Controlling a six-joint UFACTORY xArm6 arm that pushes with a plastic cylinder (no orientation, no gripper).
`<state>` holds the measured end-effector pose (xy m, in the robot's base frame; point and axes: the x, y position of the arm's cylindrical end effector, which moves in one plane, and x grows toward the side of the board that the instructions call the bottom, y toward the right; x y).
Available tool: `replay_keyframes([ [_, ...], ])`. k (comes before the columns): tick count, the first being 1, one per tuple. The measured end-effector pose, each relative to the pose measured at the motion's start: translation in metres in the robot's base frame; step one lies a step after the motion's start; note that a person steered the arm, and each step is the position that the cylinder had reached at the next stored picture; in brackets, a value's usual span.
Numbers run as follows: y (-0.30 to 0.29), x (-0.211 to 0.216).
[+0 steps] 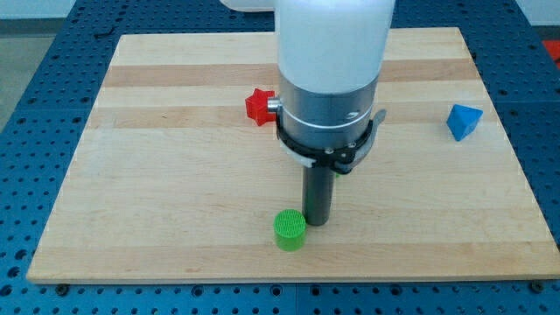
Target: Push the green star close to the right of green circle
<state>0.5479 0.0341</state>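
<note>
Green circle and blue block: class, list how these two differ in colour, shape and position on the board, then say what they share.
1. Colour: the green circle is green; the blue block is blue.
2. Shape: the green circle is a round, ribbed cylinder; the blue block is angular and faceted.
3. Position: the green circle sits near the view's bottom, just left of my tip; the blue block sits far from my tip at the view's right.
Shared: both are small and rest on the wooden board.

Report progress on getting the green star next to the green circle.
Done: nothing that shows. Only a sliver of the green star is visible; the rest is hidden behind the arm. In hand: my tip stands just to the view's right of the green circle, near the board's bottom edge. Left: bringing the star to the circle's right. The red block and blue block sit far off.
</note>
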Motion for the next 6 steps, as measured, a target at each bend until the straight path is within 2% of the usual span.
replay_keyframes([
  [2, 0.047, -0.087],
  [3, 0.044, -0.121],
  [4, 0.019, -0.123],
  [6, -0.025, -0.064],
])
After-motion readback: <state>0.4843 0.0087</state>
